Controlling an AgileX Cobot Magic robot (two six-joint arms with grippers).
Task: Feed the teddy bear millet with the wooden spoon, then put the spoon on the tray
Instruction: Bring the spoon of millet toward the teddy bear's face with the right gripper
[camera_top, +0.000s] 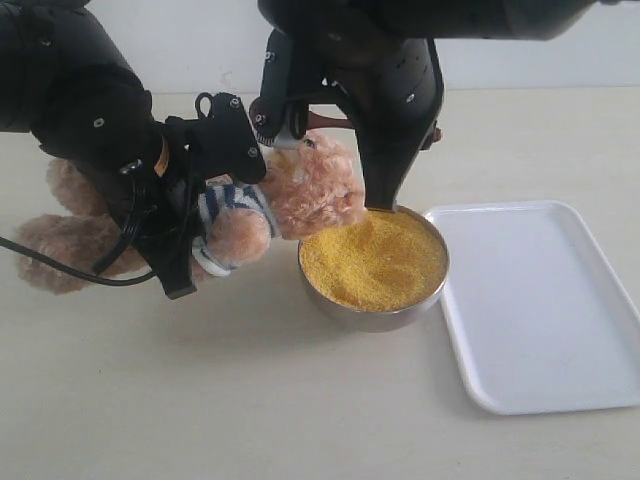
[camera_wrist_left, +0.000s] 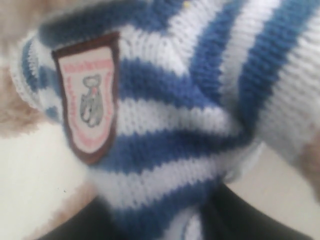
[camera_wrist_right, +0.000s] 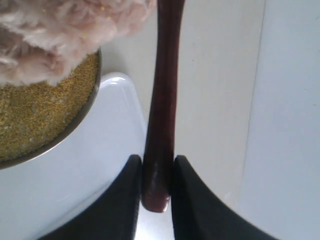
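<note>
The teddy bear (camera_top: 300, 195) hangs tilted above the table, its head by the bowl's rim. My left gripper (camera_top: 205, 215) is shut on its striped shirt (camera_wrist_left: 165, 110); dark fingers (camera_wrist_left: 75, 225) flank the knit below the chest badge (camera_wrist_left: 90, 100). Millet (camera_top: 372, 258) fills the steel bowl (camera_top: 380, 318). My right gripper (camera_wrist_right: 157, 170) is shut on the end of the wooden spoon's handle (camera_wrist_right: 162, 100) and hangs over the bowl's far rim (camera_top: 385, 195). The spoon's own bowl is out of view. The white tray (camera_top: 540, 300) lies right of the bowl with nothing on it.
The bear's fur (camera_wrist_right: 65, 30) overhangs the millet (camera_wrist_right: 40, 115) in the right wrist view, with the tray's corner (camera_wrist_right: 110, 140) under the fingers. A black cable (camera_top: 60, 265) trails from the left arm across the table. Bare table lies in front of the bowl.
</note>
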